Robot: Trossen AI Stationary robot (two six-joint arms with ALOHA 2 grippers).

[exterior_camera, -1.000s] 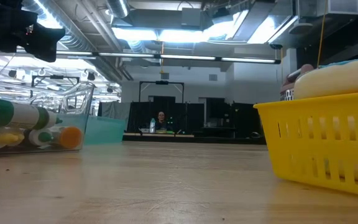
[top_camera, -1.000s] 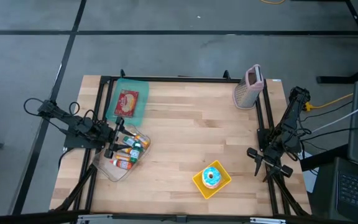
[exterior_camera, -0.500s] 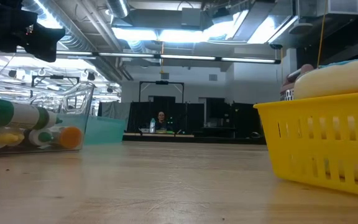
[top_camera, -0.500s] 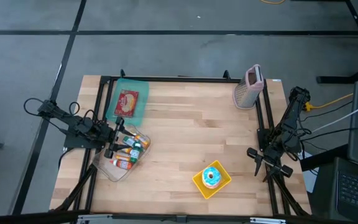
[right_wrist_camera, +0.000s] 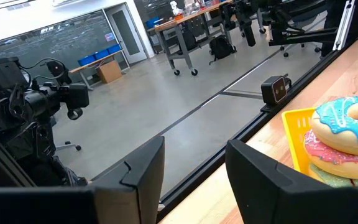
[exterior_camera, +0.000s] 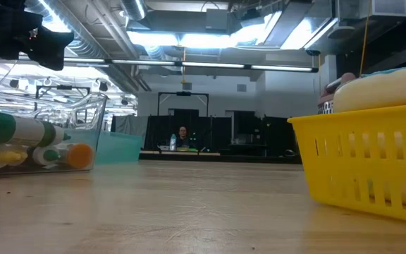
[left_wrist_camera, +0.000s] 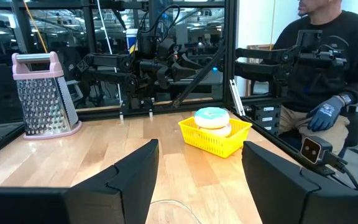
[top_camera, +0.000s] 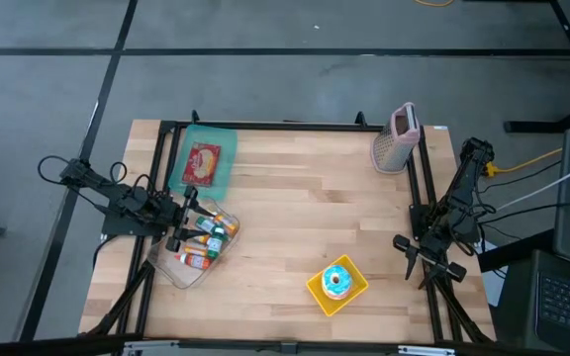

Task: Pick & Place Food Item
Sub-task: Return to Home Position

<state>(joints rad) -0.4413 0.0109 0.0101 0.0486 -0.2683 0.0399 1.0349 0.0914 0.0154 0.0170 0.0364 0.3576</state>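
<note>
Wrapping up, by the look of it: the food coloring bottles point(top_camera: 202, 240) lie inside the transparent bin point(top_camera: 180, 271) at 8 o'clock on the table point(top_camera: 295, 213), and none stands loose on the wood. My read is that the placing is done and only the arm's pull-back to rest is left.

Left gripper point(top_camera: 184, 218) hovers at the bin's 9 o'clock rim, fingers part open with nothing between them. Right gripper point(top_camera: 416, 260) is parked off the 4 o'clock edge, also part open and empty.

Other stuff:
- teal tray point(top_camera: 221, 170) with a red packet point(top_camera: 202, 161) at 10 o'clock
- grater point(top_camera: 397, 140) at 1 o'clock
- yellow basket point(top_camera: 317, 290) holding a stack of three donuts at 5 o'clock

Hard to make out:
- Bottles overlap, so I can't count them.
- Low view cuts the bin and the basket at its edges.
- Packet label is unreadable.
- Person point(left_wrist_camera: 319, 62) beyond the table is cropped by the left wrist view.
</note>
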